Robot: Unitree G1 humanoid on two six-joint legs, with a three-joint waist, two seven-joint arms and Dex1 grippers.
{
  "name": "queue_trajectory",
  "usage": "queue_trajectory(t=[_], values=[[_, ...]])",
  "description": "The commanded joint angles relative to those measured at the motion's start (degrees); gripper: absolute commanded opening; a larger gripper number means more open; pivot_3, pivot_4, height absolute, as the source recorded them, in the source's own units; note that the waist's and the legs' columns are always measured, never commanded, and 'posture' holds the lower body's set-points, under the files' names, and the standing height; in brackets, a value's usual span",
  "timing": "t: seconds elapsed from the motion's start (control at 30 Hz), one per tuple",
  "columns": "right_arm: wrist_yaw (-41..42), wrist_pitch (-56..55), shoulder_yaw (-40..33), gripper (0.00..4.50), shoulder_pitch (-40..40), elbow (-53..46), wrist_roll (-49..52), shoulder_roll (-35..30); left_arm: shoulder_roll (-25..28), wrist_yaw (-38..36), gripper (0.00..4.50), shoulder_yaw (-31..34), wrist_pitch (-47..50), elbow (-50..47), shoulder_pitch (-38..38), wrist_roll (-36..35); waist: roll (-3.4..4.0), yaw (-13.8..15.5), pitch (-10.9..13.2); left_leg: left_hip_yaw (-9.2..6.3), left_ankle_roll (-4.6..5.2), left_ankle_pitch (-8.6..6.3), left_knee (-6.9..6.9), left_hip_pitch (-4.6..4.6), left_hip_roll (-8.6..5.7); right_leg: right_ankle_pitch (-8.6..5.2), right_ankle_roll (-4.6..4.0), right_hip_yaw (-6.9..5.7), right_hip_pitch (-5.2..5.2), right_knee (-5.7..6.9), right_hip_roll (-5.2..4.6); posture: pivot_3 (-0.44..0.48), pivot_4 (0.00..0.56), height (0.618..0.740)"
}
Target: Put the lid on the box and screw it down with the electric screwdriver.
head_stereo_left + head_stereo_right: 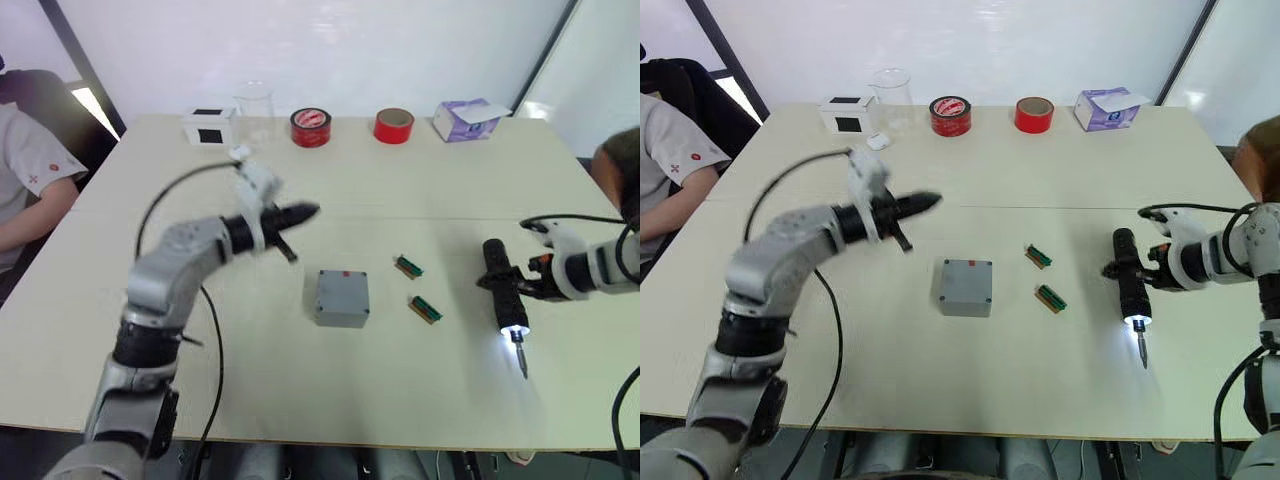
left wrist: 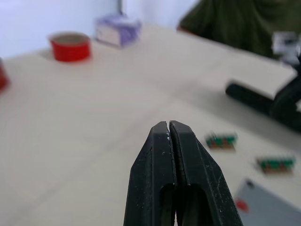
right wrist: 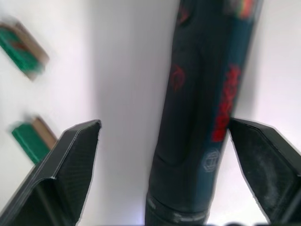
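Observation:
The grey box (image 1: 340,318) stands at the middle of the table, and the lid (image 1: 343,289) with its small red mark lies flat on top of it. My left gripper (image 1: 310,210) is shut and empty, held in the air up and left of the box; its closed fingertips (image 2: 169,126) point towards the right side of the table. The black electric screwdriver (image 1: 503,285) lies on the table at the right with its tip light on and its bit pointing at the front edge. My right gripper (image 3: 163,123) is open, its fingers spread either side of the screwdriver (image 3: 207,94).
Two small green circuit boards (image 1: 408,266) (image 1: 425,309) lie between box and screwdriver. Along the back edge stand a white box with a black square (image 1: 209,127), a clear cup (image 1: 254,105), two red tape rolls (image 1: 311,127) (image 1: 394,125) and a purple tissue pack (image 1: 465,119). A person (image 1: 25,180) sits at the left.

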Motion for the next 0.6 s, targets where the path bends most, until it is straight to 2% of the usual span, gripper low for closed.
queue_trajectory(t=[0.03, 0.1, 0.23, 0.4, 0.53, 0.6], values=[[8.19, -4.42, -4.13, 4.44, 2.29, -7.26, 1.34, -4.47, 3.67, -3.32, 0.0, -0.98, 1.53, -2.44, 2.51, -1.27, 0.0, 0.0, 0.0, 0.01, 0.0, 0.0, -0.01, -0.02, 0.0, 0.0, 0.0, 0.0, 0.0, 0.01, -0.01, 0.0, 0.15, 0.74], [11.57, -10.16, -4.58, 4.44, 5.76, -11.45, -0.5, -6.46, 7.48, -5.87, 0.0, -4.28, 1.01, -3.65, 5.18, 0.93, 0.0, 0.0, 0.0, 0.02, 0.01, -0.01, -0.01, -0.02, 0.0, 0.0, 0.0, 0.0, 0.01, 0.01, -0.01, 0.0, 0.15, 0.74], [15.68, -22.75, -6.23, 4.44, 13.17, -22.14, -3.82, -6.4, 14.27, -10.66, 0.0, -11.16, -1.31, -4.28, 10.39, 5.5, -0.04, -0.02, 0.01, 0.07, -0.01, 0.0, 0.01, 0.03, -0.01, 0.0, -0.01, 0.04, 0.02, 0.0, -0.03, 0.0, 0.15, 0.74], [12.23, -27.82, -1.89, 4.44, 17.46, -35.09, -8.28, -2.51, 15.04, -11.98, 0.0, -13.91, -2.46, -2.71, 11.06, 7.38, -0.05, 0.05, 0.02, 0.0, -0.11, 0.06, 0.04, 0.07, 0.03, 0.0, -0.01, 0.01, 0.02, 0.13, -0.01, 0.0, 0.15, 0.74], [11.38, -23.09, -4.35, 4.44, 18.17, -41.24, -0.91, 4.49, 15.09, -13.11, 0.0, -14.4, -0.95, -4.29, 10.52, 6.52, -0.08, 0.2, 0.04, -0.03, -0.12, 0.07, 0.08, 0.06, 0.04, 0.0, -0.01, 0.01, 0.02, 0.15, -0.01, 0.0, 0.15, 0.74], [12.15, -23.35, -1.43, 4.44, 20.97, -45.91, -1.0, 5.16, 15.51, -14.41, 0.0, -15.28, 0.0, -5.81, 11.26, 5.97, -0.08, 0.4, 0.03, -0.05, -0.12, 0.06, 0.08, 0.04, 0.03, 0.0, -0.02, 0.0, 0.02, 0.15, -0.02, 0.0, 0.15, 0.74]])
